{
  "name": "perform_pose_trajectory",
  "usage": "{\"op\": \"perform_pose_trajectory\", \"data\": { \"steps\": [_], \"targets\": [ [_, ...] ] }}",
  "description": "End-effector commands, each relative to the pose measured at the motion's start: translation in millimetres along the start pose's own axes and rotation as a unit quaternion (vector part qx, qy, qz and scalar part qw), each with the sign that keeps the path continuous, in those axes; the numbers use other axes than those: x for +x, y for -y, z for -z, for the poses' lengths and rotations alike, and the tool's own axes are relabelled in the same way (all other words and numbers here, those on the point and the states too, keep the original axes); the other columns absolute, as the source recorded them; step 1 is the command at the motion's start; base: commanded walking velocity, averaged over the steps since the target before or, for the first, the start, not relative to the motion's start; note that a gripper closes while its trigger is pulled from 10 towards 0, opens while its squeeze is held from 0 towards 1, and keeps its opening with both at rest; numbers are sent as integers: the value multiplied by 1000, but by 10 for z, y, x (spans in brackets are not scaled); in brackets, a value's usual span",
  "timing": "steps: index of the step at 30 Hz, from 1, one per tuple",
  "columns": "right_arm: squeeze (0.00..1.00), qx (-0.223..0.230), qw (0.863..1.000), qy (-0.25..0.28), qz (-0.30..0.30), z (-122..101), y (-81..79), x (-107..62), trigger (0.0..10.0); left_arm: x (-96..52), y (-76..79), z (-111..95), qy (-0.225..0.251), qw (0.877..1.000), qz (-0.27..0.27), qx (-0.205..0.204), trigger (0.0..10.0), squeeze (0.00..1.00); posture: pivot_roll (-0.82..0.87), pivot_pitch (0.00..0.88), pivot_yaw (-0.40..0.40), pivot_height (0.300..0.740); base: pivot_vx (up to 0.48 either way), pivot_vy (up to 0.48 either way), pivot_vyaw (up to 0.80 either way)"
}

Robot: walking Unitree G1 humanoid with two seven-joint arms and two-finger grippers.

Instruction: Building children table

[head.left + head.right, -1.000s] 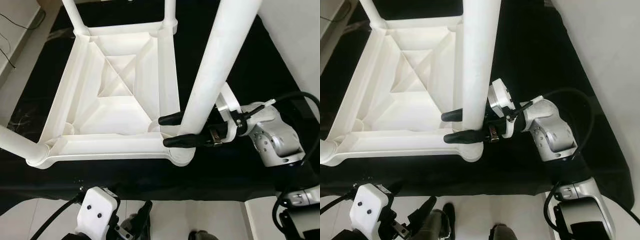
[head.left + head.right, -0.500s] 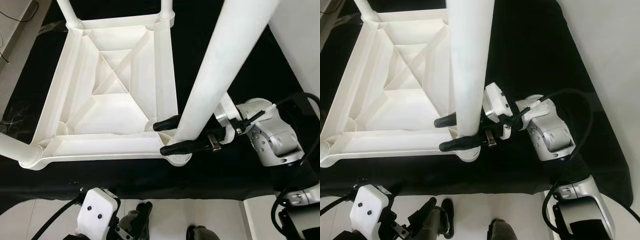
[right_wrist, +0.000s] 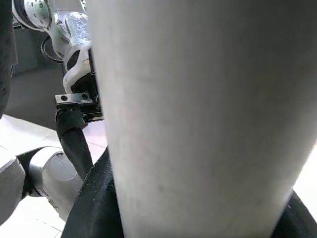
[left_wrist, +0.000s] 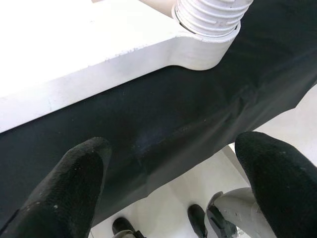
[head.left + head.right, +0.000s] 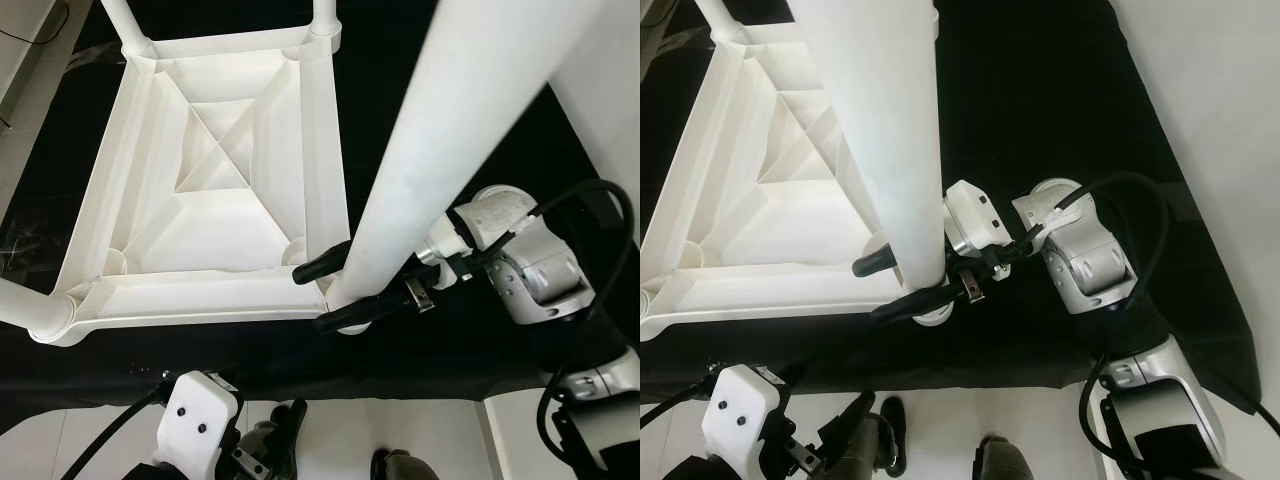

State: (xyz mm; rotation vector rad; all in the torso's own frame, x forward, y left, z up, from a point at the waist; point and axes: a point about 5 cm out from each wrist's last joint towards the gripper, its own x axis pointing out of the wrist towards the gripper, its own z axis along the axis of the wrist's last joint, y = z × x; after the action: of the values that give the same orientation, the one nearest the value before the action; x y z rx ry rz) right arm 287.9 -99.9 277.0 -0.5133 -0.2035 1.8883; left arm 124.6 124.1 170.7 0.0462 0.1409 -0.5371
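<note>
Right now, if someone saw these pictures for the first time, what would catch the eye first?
First, the thick white table leg rising toward the camera, with the right pincer clamped around it just above the near right corner socket. Next, the upturned white tabletop, ribbed underside showing, lying on the black cloth. The left pincer hangs open below the cloth's front edge.

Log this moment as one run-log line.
right gripper: shut on table leg at near corner socket | left gripper: open, idle below table frame | black cloth under frame
</note>
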Motion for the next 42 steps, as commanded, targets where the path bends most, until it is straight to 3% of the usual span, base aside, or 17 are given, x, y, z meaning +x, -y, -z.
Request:
{"op": "perform_pose_trajectory", "data": {
  "steps": [1,4,7,11,19,25,28,33,42],
  "targets": [
    [0,64,998,-18,-20,219,-62,56,10000,-6,10,43,-13,1000,-3,-7,10000,0,117,366,24,740,0,0,0],
    [0,98,995,-19,-2,236,35,55,10000,4,12,47,-12,1000,-2,-10,10000,0,107,365,23,740,0,0,0],
    [0,103,995,-15,4,235,58,59,10000,5,13,48,-12,1000,-2,-10,10000,0,107,365,23,740,0,0,0],
    [0,107,992,-25,57,305,134,69,10000,6,23,50,-10,1000,-4,-13,10000,0,107,361,15,740,0,0,0],
    [0,107,991,-20,82,318,116,83,10000,5,29,50,-10,1000,-5,-14,10000,0,107,359,15,740,0,0,0],
    [0,112,983,-8,146,375,35,69,10000,10,29,62,-11,1000,-2,-14,10000,0,102,350,20,740,0,0,0],
    [0,108,983,10,149,369,-17,80,10000,10,24,62,-11,1000,-2,-14,10000,0,102,350,23,740,0,0,0],
    [0,96,990,29,98,366,-195,101,10000,14,14,60,-12,1000,-2,-12,10000,0,105,356,30,740,0,0,0],
    [0,84,992,15,89,352,-208,111,10000,12,5,57,-11,1000,-4,-11,10000,0,105,359,26,740,0,0,0]
  ]
}}
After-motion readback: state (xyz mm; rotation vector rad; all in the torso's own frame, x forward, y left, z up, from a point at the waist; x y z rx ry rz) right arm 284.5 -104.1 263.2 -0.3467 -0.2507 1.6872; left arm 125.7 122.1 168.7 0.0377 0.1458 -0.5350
